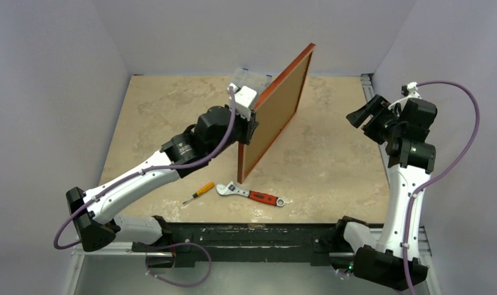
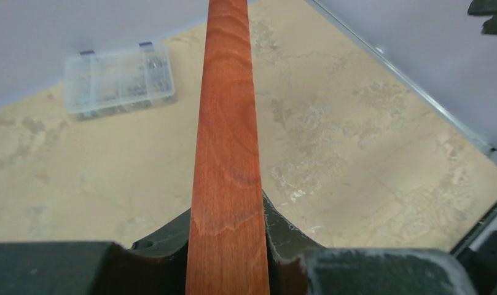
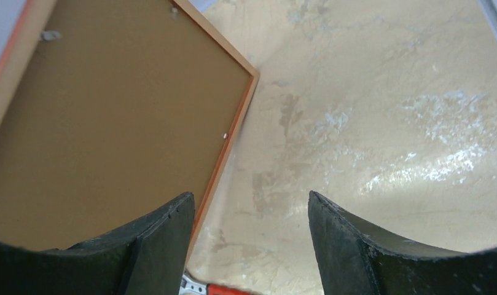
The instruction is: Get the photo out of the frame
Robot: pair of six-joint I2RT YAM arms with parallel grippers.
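Standing upright over the counter (image 1: 332, 160), the frame (image 1: 275, 114) is clamped by its edge in the left fingers (image 2: 282, 239), seemingly to present its brown backing (image 3: 110, 123) to the right fingers (image 3: 350, 246), which are spread and empty nearby. The photo is hidden behind that backing. Only the right wrist view shows the small clips (image 3: 49, 35).

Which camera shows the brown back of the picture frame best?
Right wrist: the backing board fills the left half, tabs visible. Top external shows it smaller and slanted. Left wrist shows only the red-orange edge of the frame.
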